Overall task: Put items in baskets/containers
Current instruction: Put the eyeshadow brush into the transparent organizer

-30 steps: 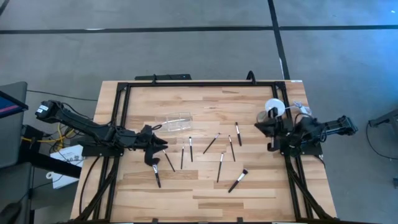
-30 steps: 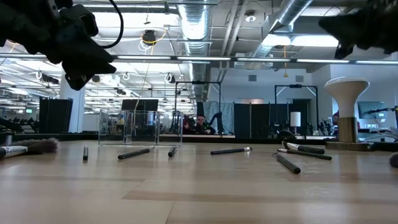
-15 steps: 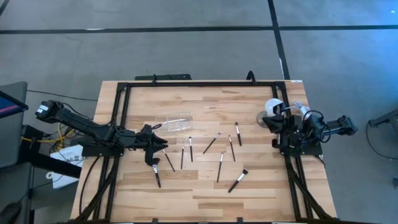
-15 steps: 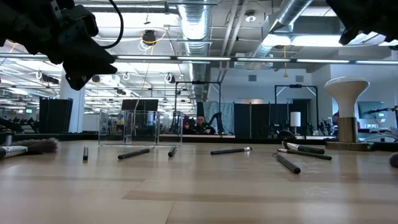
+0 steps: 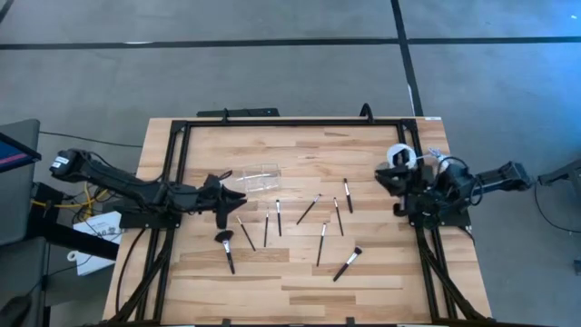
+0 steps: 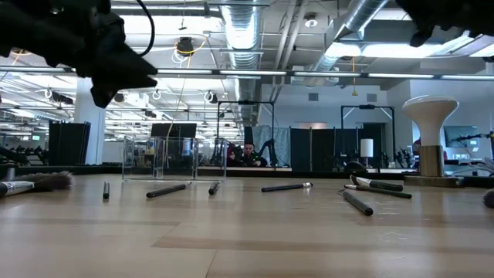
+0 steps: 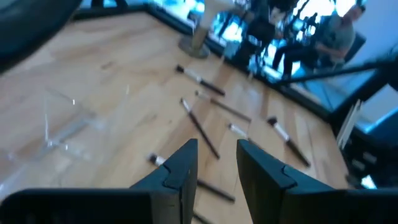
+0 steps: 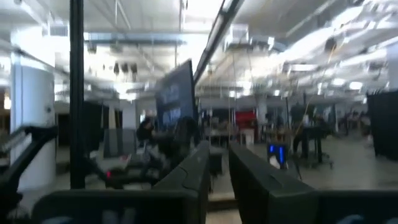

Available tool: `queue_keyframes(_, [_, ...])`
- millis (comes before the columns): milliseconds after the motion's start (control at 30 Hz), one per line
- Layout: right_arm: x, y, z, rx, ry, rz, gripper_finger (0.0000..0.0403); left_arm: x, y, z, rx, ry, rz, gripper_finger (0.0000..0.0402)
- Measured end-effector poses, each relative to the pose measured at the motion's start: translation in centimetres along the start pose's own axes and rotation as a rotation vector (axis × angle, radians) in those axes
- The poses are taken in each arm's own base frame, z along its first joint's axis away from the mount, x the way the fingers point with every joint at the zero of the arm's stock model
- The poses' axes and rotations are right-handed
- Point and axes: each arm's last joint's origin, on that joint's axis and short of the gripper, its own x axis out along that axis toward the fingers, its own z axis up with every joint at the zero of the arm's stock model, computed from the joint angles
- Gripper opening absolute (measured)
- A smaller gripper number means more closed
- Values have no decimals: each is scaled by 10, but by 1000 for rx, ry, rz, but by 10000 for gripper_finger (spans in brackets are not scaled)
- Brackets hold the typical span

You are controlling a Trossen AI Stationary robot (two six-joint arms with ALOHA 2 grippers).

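Slim dark-handled makeup brushes (image 5: 278, 218) lie scattered across the centre of the pale wooden table (image 5: 300, 145), below the clear boxy plastic container (image 5: 260, 177), while the left gripper (image 5: 224, 208) and right gripper (image 5: 390, 182) both hover empty, jaws narrowly apart.

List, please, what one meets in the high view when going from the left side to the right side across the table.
Left gripper → fluffy-headed brush → clear container → slim brush → another slim brush → brush by the right side → white ball on a stand → right gripper.
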Motion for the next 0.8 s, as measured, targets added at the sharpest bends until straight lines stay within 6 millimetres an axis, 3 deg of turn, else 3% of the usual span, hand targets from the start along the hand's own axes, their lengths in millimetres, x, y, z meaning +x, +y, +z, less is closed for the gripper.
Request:
queue_keyframes(267, [40, 8, -2, 34, 180, -16, 77, 3, 4, 11, 35, -83, 19, 108])
queue_keyframes(500, [74, 10, -14, 23, 519, -58, 77, 4, 5, 11, 86, -83, 25, 108])
queue_keyframes(633, [84, 14, -21, -28, 702, -48, 78, 4, 4, 11, 89, -65, -11, 108])
queue_keyframes(800, [93, 17, -28, -30, 812, -55, 80, 4, 4, 11, 90, -59, -22, 108])
